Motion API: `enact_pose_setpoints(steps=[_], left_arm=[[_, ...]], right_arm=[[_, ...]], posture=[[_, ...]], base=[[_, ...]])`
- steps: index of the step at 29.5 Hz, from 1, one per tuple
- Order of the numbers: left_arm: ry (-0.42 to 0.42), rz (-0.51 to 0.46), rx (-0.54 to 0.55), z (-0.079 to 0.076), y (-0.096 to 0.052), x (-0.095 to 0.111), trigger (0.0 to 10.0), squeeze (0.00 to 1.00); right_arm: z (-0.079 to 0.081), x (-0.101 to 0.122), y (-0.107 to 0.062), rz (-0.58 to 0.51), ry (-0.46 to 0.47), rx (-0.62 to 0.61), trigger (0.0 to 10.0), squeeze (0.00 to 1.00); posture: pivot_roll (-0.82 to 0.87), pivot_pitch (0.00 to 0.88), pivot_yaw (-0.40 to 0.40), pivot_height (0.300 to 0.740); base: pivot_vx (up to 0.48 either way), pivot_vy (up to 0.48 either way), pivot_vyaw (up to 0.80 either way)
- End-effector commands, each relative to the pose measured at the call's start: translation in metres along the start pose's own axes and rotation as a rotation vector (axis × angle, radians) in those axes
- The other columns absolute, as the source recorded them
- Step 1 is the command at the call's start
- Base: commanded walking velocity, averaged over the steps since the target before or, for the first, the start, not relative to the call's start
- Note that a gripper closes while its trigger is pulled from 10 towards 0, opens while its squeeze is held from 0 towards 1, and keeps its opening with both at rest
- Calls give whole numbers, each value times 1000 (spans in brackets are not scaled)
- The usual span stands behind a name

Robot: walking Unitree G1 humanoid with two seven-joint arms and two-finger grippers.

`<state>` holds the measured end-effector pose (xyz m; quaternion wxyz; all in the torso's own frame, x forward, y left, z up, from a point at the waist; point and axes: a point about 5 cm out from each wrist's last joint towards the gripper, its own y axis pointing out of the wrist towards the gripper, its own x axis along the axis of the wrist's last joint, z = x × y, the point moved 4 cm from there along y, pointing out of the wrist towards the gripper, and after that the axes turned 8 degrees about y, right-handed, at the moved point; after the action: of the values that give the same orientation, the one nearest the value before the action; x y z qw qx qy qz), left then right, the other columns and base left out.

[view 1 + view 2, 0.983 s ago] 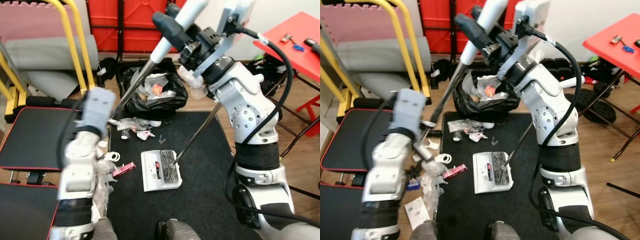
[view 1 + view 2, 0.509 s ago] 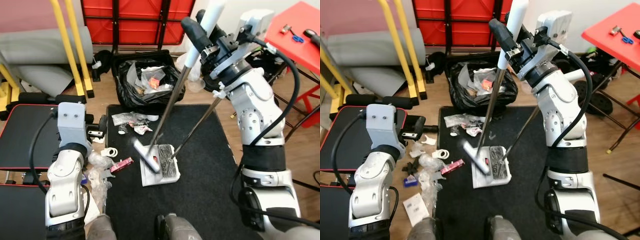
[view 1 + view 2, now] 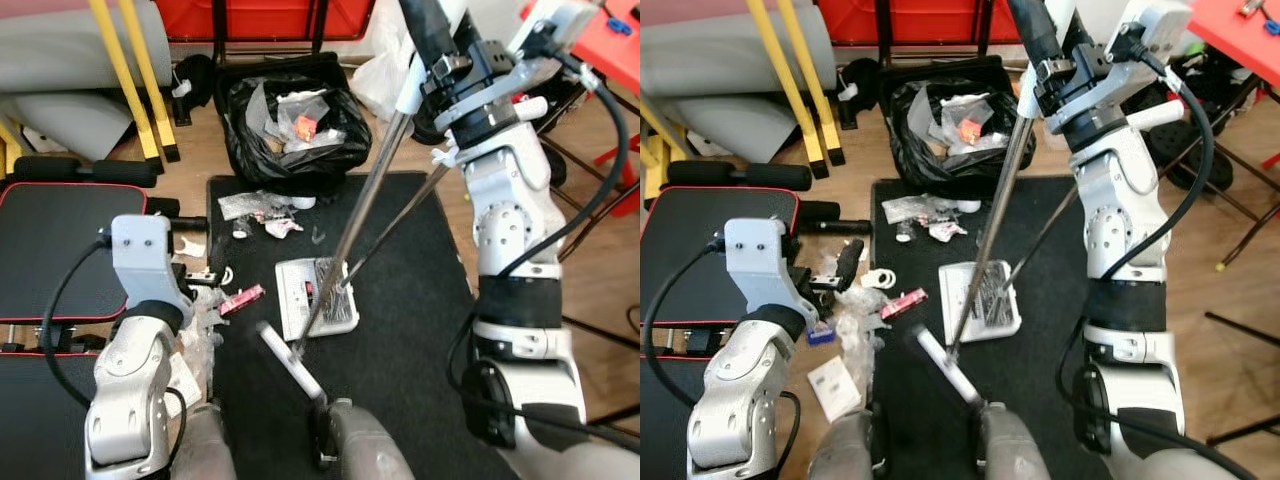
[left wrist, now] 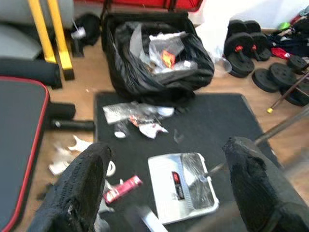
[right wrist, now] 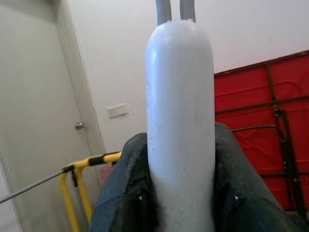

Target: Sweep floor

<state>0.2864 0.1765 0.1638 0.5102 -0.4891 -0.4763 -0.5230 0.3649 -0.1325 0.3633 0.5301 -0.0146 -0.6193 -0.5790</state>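
My right gripper (image 3: 432, 42) is raised high and shut on the broom's white handle (image 5: 178, 96), its black fingers (image 5: 126, 193) pressed on both sides. The metal shaft (image 3: 355, 225) slants down across the white dustpan (image 3: 318, 300), which lies on the black mat (image 3: 420, 330) with dark debris in it. The broom head (image 3: 290, 372) hangs just above the mat just in front of my feet. Litter (image 3: 262, 208) lies at the mat's far edge, and a red wrapper (image 3: 240, 298) at its left edge. My left gripper (image 4: 166, 150) hovers open over the left litter, holding nothing.
A black rubbish bag (image 3: 290, 125) full of waste stands beyond the mat. Crumpled plastic (image 3: 200, 322) and paper lie by my left leg. A black bench with red trim (image 3: 60, 250) and yellow frame legs (image 3: 130, 80) are at left; dumbbell weights (image 4: 270, 72) and a red table at right.
The camera has tilted downward. The broom head has swung from the litter at left, over the dustpan, back above the mat near my feet. My left arm has drawn back and lowered.
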Motion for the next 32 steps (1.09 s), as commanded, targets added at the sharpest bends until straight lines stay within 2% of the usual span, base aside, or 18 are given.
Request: enact_pose_setpoints(steps=[1,3,6,10,11,18,22,29,32], left_arm=[[-18,-4,-172,-15,-5,-2,10000,0],[-16,-8,-184,-16,-6,-1,10000,0],[-7,-18,-213,-20,-13,2,10000,0],[-3,-22,-221,-21,-16,3,10000,0],[1,-22,-224,-21,-17,4,10000,0],[7,-15,-234,-22,-23,8,10000,0],[17,-15,-244,-23,-27,11,10000,0],[22,-15,-250,-24,-34,14,10000,0],[10,-11,-255,-24,-45,19,10000,0]], right_arm=[[1,11,1,-56,-3,7,0,0],[0,13,4,-78,-13,-6,0,0],[-12,25,15,-183,-72,-104,0,0],[-18,31,17,-225,-97,-150,0,0],[-22,36,19,-257,-97,-174,10000,0],[-31,45,23,-328,-73,-215,10000,0],[-39,44,22,-340,-59,-228,10000,0],[-44,43,23,-352,-59,-231,10000,0],[-42,42,27,-360,-53,-202,10000,0]], posture=[[-109,368,-157,740],[-103,370,-157,740],[-85,382,-159,740],[-80,383,-157,740],[-71,398,-153,740],[-62,420,-153,740],[-61,439,-158,740],[-56,469,-166,740],[-45,508,-172,740]], base=[[0,0,0],[0,0,0],[0,0,0],[0,0,0],[0,0,0],[0,0,0],[0,0,0],[0,0,0],[0,0,0]])
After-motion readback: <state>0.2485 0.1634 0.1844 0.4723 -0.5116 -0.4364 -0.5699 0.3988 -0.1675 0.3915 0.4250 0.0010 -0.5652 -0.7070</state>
